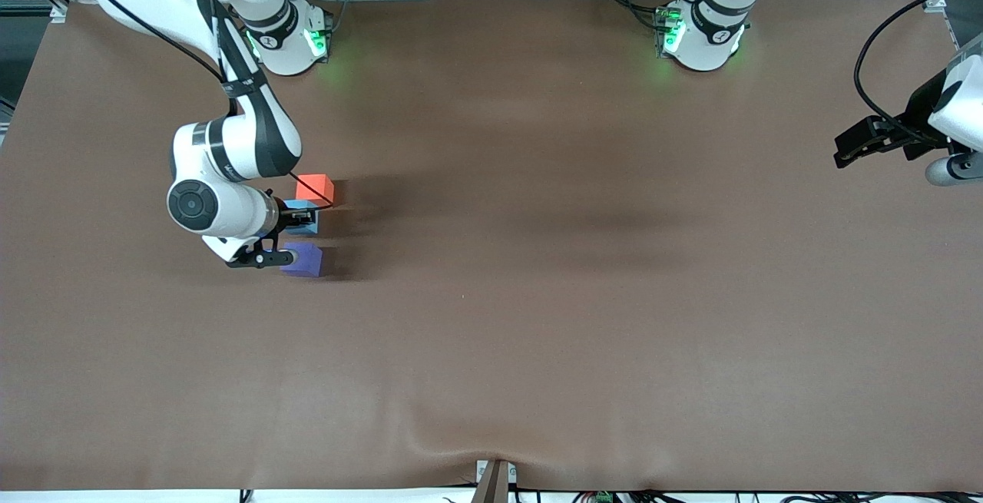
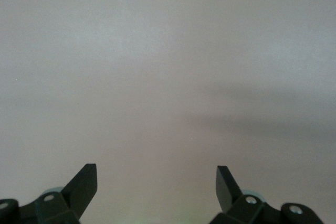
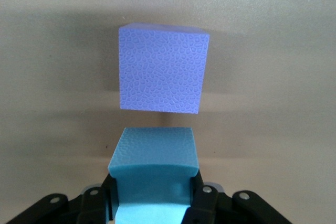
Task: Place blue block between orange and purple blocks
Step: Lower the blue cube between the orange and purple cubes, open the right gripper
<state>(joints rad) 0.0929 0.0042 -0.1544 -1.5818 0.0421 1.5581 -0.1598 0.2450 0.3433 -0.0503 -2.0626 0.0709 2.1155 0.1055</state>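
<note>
Sky-blue cube held between the orange one and the purple one.

I have the blue block (image 3: 153, 167) pinched tight in the right gripper (image 3: 152, 203), down in the gap between the orange block (image 1: 315, 186) and the purple block (image 1: 304, 259), toward the right arm's end of the table (image 1: 537, 296). The purple one sits nearer the front camera, the orange one farther off. I think the good way now is to go slow, set the blue block flat on the table, keep it in line with the other two, and not bump them. My left gripper (image 2: 156, 181) waits with its fingers wide apart, holding nothing, over bare table.
</note>
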